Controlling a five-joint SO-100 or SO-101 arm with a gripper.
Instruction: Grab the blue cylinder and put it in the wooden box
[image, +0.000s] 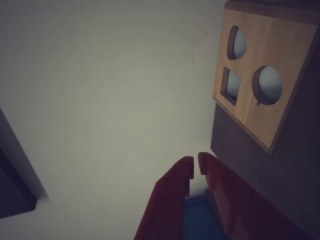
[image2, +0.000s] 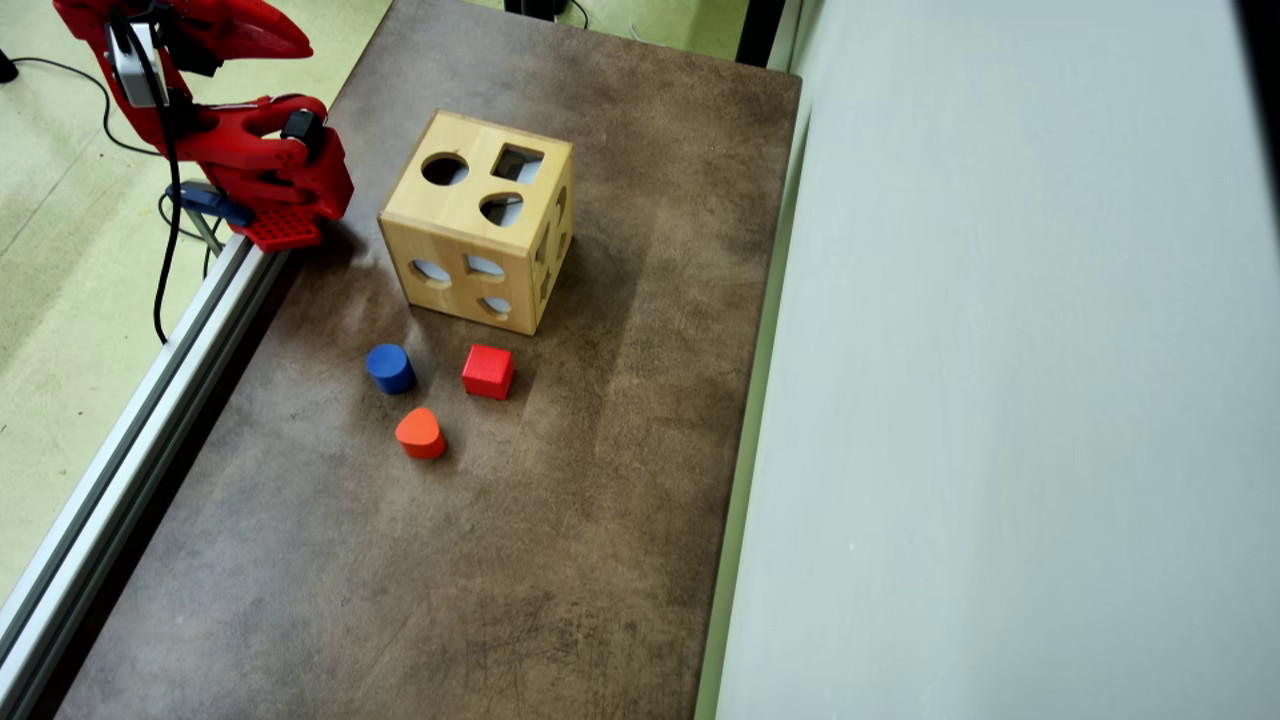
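In the overhead view the blue cylinder (image2: 390, 368) stands upright on the brown table, in front of the wooden box (image2: 478, 232) and a short gap from it. The box shows round, square and other holes; in the wrist view the wooden box (image: 260, 75) fills the upper right. My red gripper (image2: 300, 44) is folded back at the table's far left corner, well away from the cylinder. In the wrist view the gripper (image: 196, 167) has its fingertips almost touching with nothing between them. The cylinder is out of the wrist view.
A red cube (image2: 488, 371) sits right of the cylinder, and an orange-red rounded-triangle block (image2: 420, 433) lies just in front of both. An aluminium rail (image2: 150, 400) runs along the table's left edge. A pale wall (image2: 1000, 400) bounds the right side. A blue clamp (image2: 205, 200) sits by the arm's base.
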